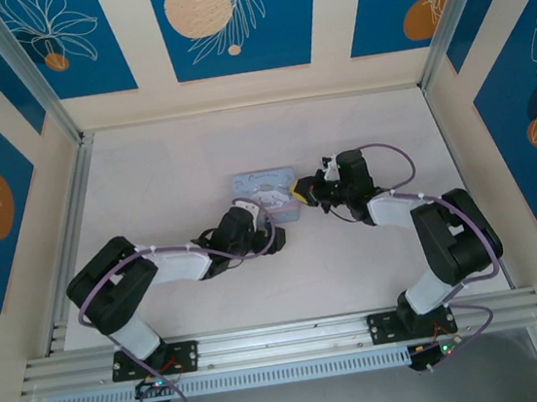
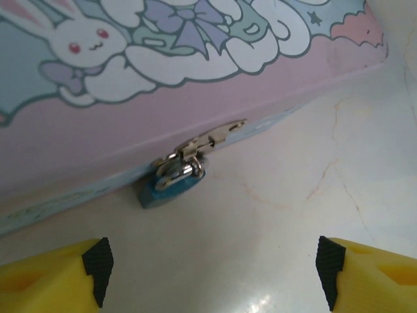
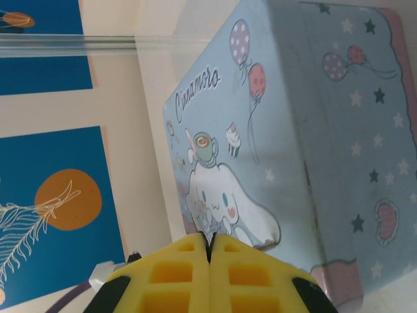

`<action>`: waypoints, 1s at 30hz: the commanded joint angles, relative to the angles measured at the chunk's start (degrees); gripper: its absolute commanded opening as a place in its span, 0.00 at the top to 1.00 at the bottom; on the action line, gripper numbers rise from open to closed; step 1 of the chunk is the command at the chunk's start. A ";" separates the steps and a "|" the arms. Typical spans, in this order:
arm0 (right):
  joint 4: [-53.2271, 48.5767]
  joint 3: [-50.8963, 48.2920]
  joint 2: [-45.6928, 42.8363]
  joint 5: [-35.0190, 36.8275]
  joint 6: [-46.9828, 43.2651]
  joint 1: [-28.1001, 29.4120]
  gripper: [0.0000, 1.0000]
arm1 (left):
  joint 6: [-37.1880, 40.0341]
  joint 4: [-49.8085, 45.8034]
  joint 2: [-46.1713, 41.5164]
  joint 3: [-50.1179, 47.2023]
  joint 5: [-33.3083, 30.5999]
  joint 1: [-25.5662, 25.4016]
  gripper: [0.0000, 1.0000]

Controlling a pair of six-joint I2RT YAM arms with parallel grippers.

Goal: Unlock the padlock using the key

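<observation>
The left gripper [image 2: 212, 267] is seen spread wide, its yellow fingers [image 2: 52, 277] set far apart at the bottom corners of its wrist view. Straight ahead, a shade left of the gap's centre line, the padlock [image 2: 168, 189] is picked out. Its blue body rests on the desk [image 2: 293, 208], and its silvery shackle [image 2: 182, 166] is hooked through the hasp [image 2: 218, 134] on the near wall of the tin [image 2: 195, 85]. The body is tilted against the tin's base, its long axis slanted down to the left, apart from both fingers.

From above, the left arm is judged the nearer to the lock, being placed just beside the tin's near side. The right gripper [image 3: 210, 257] is pressed together at the tin's right end. Whether the key is pinched there cannot be told.

A short straight advance, nudged left, is judged to be what is needed to bracket the body.
</observation>
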 commanded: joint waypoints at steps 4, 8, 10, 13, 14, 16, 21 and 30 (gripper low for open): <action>1.86 3.14 3.55 -1.01 0.77 0.07 1.00 | 3.81 8.06 6.04 1.16 -2.73 -0.65 0.21; 2.55 3.48 5.08 -1.44 1.03 -0.02 1.00 | 4.41 9.48 8.92 3.05 -2.27 -0.67 0.23; 2.72 3.51 5.43 -1.51 1.02 -0.06 1.00 | 4.41 9.86 9.64 4.11 -1.77 -0.65 0.23; 2.63 3.36 5.44 -1.36 0.87 -0.30 1.00 | 3.10 11.48 9.98 5.28 -0.46 -0.66 0.24; 2.59 3.42 5.46 -1.30 0.91 -0.32 1.00 | 2.49 12.18 9.89 5.52 0.00 -0.66 0.25; 2.37 3.50 5.46 -1.21 0.83 -0.43 1.00 | 0.34 13.93 9.65 5.86 0.93 -0.66 0.25; 2.07 3.33 5.70 -0.88 0.36 -0.50 1.00 | -5.00 18.40 10.07 5.61 1.60 0.10 0.25; 3.46 2.93 7.29 -1.62 0.95 -1.11 1.00 | -11.19 22.74 14.92 6.36 2.48 1.10 0.25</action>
